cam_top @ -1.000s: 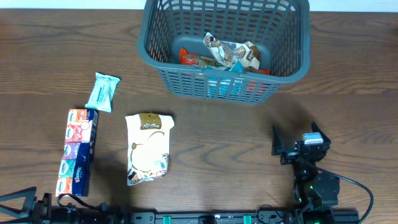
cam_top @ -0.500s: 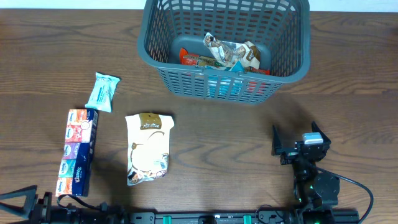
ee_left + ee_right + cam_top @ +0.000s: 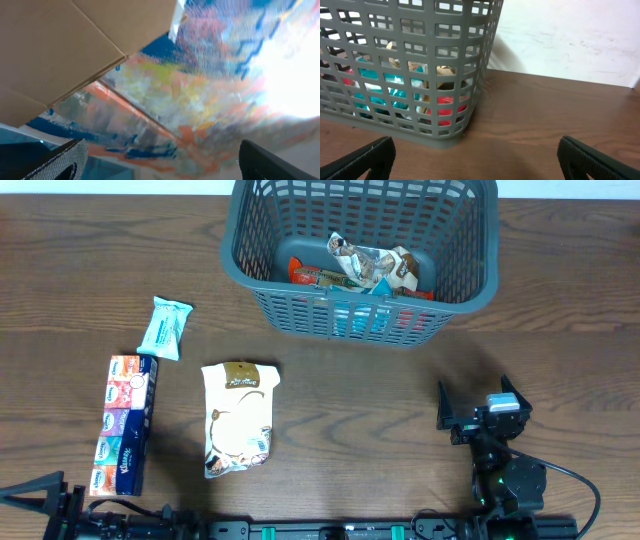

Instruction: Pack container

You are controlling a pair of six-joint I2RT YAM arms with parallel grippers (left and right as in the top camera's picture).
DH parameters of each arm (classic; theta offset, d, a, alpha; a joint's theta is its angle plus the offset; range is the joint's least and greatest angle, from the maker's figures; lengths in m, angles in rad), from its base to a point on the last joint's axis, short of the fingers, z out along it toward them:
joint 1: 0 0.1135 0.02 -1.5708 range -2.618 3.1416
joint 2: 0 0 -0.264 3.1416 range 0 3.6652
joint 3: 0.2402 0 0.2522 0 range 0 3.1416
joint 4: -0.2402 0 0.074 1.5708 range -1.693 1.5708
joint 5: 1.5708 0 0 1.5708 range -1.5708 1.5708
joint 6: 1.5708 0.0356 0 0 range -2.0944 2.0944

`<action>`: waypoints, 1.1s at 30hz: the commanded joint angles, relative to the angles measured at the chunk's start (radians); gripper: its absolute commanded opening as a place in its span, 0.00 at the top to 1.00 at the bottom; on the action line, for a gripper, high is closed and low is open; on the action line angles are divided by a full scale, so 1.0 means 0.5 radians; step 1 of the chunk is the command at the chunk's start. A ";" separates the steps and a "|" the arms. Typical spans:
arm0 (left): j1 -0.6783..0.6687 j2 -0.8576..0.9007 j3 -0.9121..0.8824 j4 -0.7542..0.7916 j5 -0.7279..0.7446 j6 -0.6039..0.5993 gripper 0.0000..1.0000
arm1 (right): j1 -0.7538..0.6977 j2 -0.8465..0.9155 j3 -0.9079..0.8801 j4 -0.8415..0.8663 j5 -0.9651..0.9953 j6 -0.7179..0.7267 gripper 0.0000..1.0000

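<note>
The container (image 3: 232,262), a dark grey lattice basket, stands at the far middle of the table with several snack packs (image 3: 375,268) inside. On the table to the left lie a cream bag (image 3: 239,418), a light blue pack (image 3: 165,327) and a strip of small tissue packs (image 3: 125,423). My right gripper (image 3: 478,412) is open and empty at the front right, facing the container (image 3: 432,142); its jaws (image 3: 477,157) are wide apart. My left gripper (image 3: 35,505) is at the front left edge, open and empty (image 3: 160,160), pointing off the table.
The left wrist view shows only brown cardboard (image 3: 60,45) and a blurred colourful surface (image 3: 200,85). A pale wall (image 3: 570,35) lies behind the table's far edge. Bare wood (image 3: 360,410) lies between the cream bag and my right gripper.
My left gripper has shifted slightly at the front left edge. Nothing else has moved.
</note>
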 commanded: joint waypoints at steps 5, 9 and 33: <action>0.005 -0.026 0.027 0.011 -0.105 -0.179 0.05 | -0.011 -0.011 -0.004 -0.008 -0.001 -0.020 0.01; 0.005 -0.026 0.027 0.011 -0.035 -0.256 0.05 | -0.011 -0.011 -0.004 -0.008 -0.001 -0.020 0.01; 0.005 -0.026 0.027 0.011 -0.045 -0.373 0.05 | -0.011 -0.011 -0.004 -0.008 -0.001 -0.020 0.01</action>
